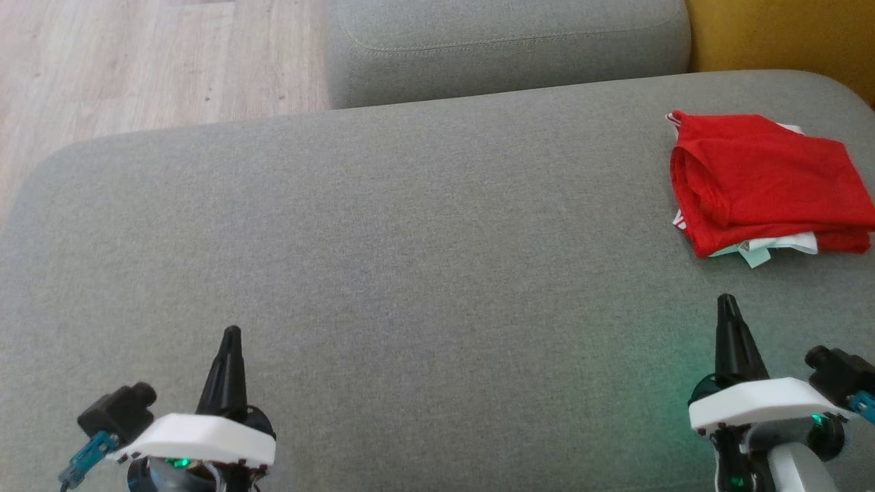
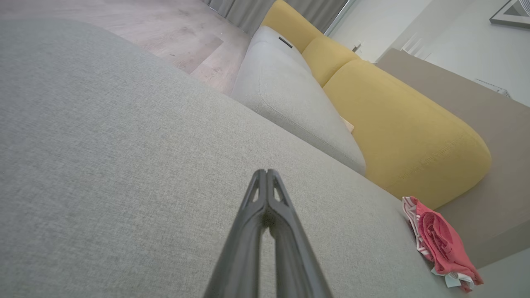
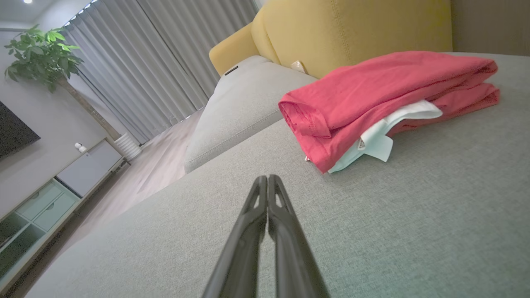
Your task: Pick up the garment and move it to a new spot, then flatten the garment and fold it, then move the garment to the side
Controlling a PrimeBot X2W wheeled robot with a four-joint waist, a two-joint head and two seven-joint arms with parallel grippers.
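A red garment (image 1: 765,181) with white trim lies folded in a compact stack at the far right of the grey cushion (image 1: 383,239). The same garment (image 3: 385,95) lies just ahead and right of my right gripper (image 3: 267,178), whose fingers are pressed together and hold nothing. In the head view my right gripper (image 1: 726,301) stands a little nearer than the garment, apart from it. My left gripper (image 1: 232,333) is shut and empty at the lower left, far from the garment (image 2: 439,242). Its closed tips (image 2: 267,171) hover over bare cushion.
A second grey cushion (image 1: 506,48) lies beyond the work surface, with yellow backrests (image 2: 397,136) to the right. Wooden floor (image 1: 137,61) shows at the far left. The cushion's rounded left edge drops to the floor.
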